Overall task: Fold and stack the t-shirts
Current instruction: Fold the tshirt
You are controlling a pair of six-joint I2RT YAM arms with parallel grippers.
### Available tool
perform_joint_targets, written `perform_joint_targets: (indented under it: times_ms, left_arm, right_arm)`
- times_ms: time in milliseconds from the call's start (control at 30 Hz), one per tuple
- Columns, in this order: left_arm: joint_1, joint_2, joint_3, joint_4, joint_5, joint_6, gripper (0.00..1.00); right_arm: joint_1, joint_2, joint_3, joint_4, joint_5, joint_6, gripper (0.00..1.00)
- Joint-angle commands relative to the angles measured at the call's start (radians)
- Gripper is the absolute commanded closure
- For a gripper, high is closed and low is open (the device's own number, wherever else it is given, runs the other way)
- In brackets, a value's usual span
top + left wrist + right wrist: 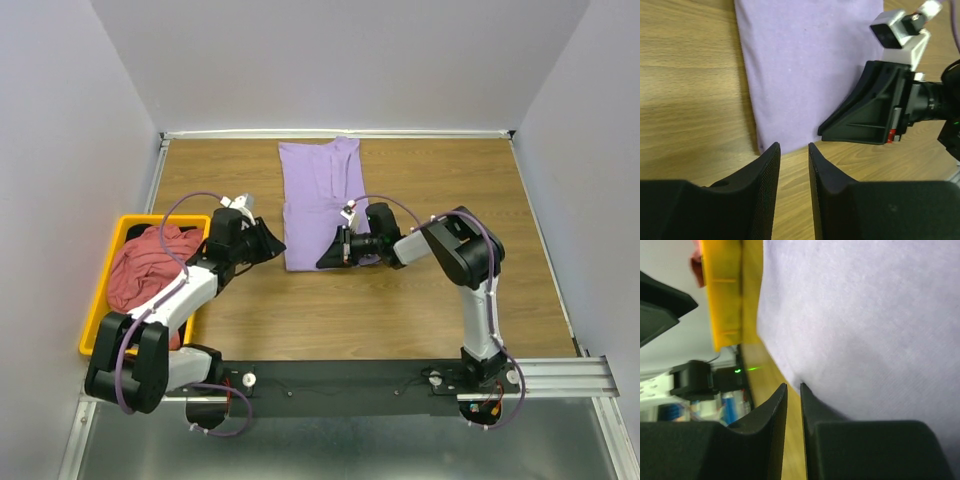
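The lavender-purple t-shirt lies flat on the wooden table, folded into a long strip; it also shows in the left wrist view and the right wrist view. My left gripper hovers low at the shirt's near left corner, its jaws narrowly open and empty, with bare wood between them. My right gripper sits at the shirt's near hem, its jaws a slit apart with table showing between them; one fingertip touches the cloth edge. The dusty red-pink t-shirt is heaped in the bin.
The yellow plastic bin stands at the left edge of the table beside the left arm; its wall shows in the right wrist view. A bit of dark cloth shows at the bin's far end. White walls close in the table.
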Motion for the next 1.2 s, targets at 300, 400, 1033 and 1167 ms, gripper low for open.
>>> perform_joint_targets:
  times_ms: [300, 400, 1033, 1167]
  left_arm:
    - [0.000, 0.132, 0.139, -0.091, -0.055, 0.094, 0.63]
    - [-0.018, 0.126, 0.142, -0.147, -0.093, 0.108, 0.63]
    - [-0.169, 0.109, 0.194, -0.352, -0.331, 0.089, 0.58]
    - [-0.172, 0.112, 0.191, -0.354, -0.337, 0.094, 0.58]
  right_arm:
    - [-0.006, -0.176, 0.038, -0.303, 0.179, -0.164, 0.68]
    - [-0.006, -0.322, 0.052, -0.520, 0.363, -0.287, 0.59]
    - [-0.005, -0.464, 0.096, -1.147, 0.945, -0.281, 0.34]
    - [-0.005, -0.411, 0.127, -1.144, 0.957, -0.255, 0.37]
